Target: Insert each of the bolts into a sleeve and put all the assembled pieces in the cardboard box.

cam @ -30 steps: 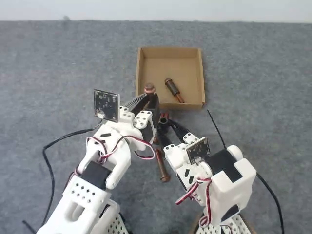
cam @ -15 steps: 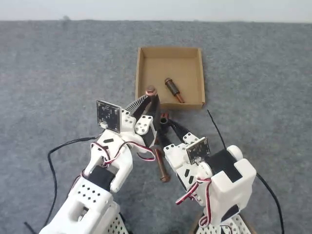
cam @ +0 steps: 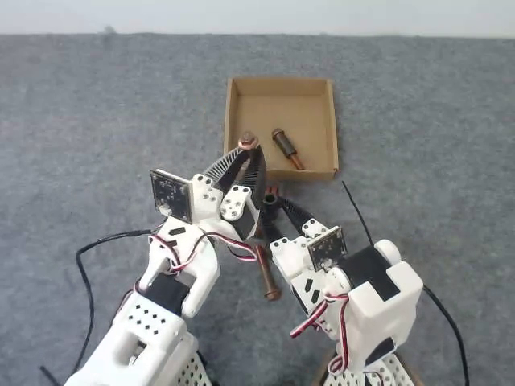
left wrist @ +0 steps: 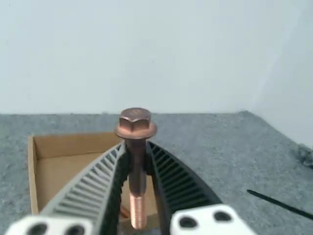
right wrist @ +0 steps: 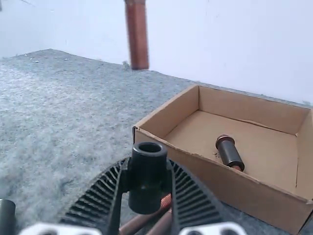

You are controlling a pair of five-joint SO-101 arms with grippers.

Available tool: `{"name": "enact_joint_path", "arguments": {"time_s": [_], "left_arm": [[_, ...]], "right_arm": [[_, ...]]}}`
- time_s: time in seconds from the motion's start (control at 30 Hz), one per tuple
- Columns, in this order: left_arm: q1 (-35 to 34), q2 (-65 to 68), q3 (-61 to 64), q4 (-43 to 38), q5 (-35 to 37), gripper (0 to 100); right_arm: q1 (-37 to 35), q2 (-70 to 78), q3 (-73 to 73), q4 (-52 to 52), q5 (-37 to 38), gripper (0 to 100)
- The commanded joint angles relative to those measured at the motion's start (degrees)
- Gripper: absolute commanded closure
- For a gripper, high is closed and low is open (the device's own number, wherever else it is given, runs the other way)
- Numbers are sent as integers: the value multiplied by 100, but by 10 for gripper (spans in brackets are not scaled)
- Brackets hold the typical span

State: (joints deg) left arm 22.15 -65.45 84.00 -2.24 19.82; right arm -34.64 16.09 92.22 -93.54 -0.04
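Grey desk (cam: 96,121), one cardboard box (cam: 279,80), both claws loaded.
The box holds one assembled piece (cam: 282,145). My left claw (left wrist: 136,147) is clamped on one bolt (left wrist: 136,125), head up, by the box's near corner. My right claw (right wrist: 146,169) grips one black sleeve (right wrist: 146,186); its wrist view gives me the open bore facing up. Loose bolts lie between the arms.
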Motion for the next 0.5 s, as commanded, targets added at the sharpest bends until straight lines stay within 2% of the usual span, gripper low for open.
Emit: {"name": "enact_joint_path", "arguments": {"time_s": [0.0,0.1,0.33,0.47], "left_arm": [[211,-185,-110,-220,-70,988],[387,-35,-171,-255,-88,988],[378,1336,-391,-1169,-88,988],[378,1521,-356,-1407,-79,988]], "right_arm": [[57,-189,149,-31,-26,993],[57,-189,149,-31,-18,993],[66,-189,149,-31,-9,993],[154,-233,158,-31,-18,993]]}}
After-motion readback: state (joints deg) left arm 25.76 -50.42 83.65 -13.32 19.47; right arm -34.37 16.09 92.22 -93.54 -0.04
